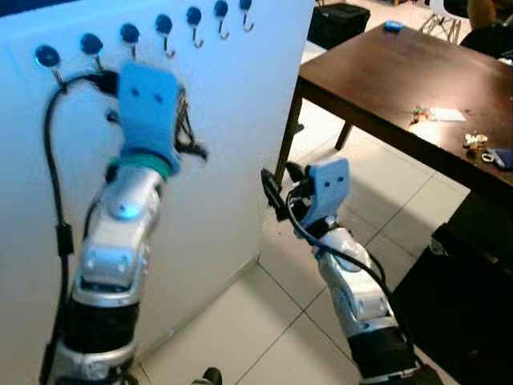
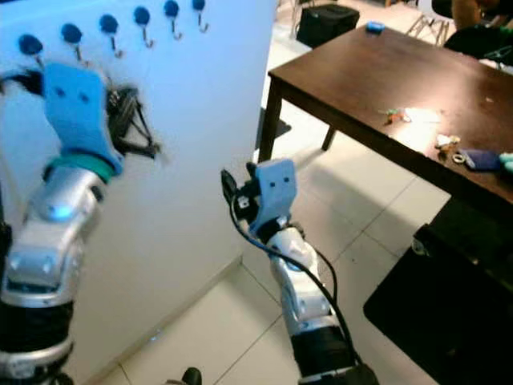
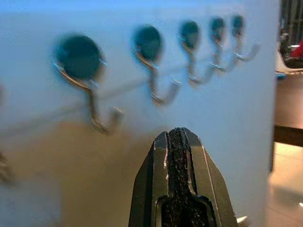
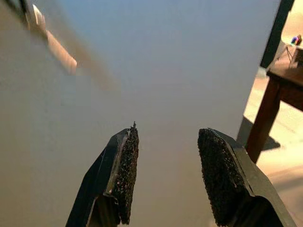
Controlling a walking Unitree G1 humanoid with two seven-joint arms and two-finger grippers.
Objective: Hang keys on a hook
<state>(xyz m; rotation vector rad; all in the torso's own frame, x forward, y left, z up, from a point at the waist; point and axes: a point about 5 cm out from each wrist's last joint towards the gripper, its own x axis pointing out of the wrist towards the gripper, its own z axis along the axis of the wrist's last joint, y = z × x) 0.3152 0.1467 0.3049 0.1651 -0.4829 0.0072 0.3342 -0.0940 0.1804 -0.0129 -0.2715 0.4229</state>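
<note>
Up by the hooks, left gripper is pressed together; right gripper hangs spread.

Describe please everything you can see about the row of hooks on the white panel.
The row of hooks is fixed near the top of a white upright panel. Seven show in the left eye view. Each has a round dark blue cap and a thin, shiny metal J-shaped hook below it. No keys are visible on them. The left gripper, shut, points at the panel just below them, touching none.
</note>
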